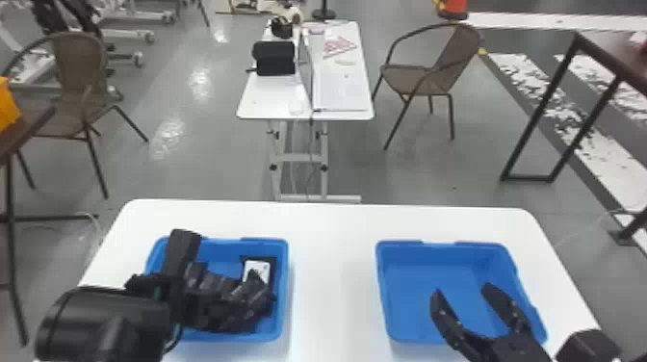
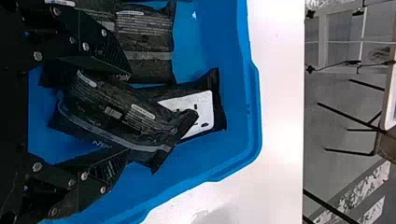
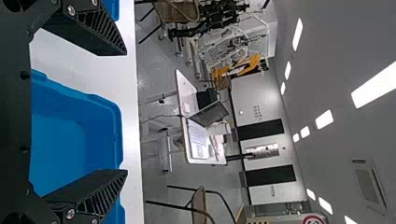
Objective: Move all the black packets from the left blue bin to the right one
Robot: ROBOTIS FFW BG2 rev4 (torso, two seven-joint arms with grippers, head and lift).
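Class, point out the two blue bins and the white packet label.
Left blue bin (image 1: 285,279): head view, right rim.
Right blue bin (image 1: 416,284): head view, bare floor.
White packet label (image 2: 204,100): left wrist view, unprinted area.

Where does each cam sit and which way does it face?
Head view: on the head, facing forward and down at the left bin and right bin; left arm and right arm show.
Left wrist view: on the left wrist, facing into the left bin's packets; left gripper shows.
Right wrist view: on the right wrist, facing past the right bin across the room; right gripper shows, fingers apart.
Shared: head and right wrist views both catch the laptop.
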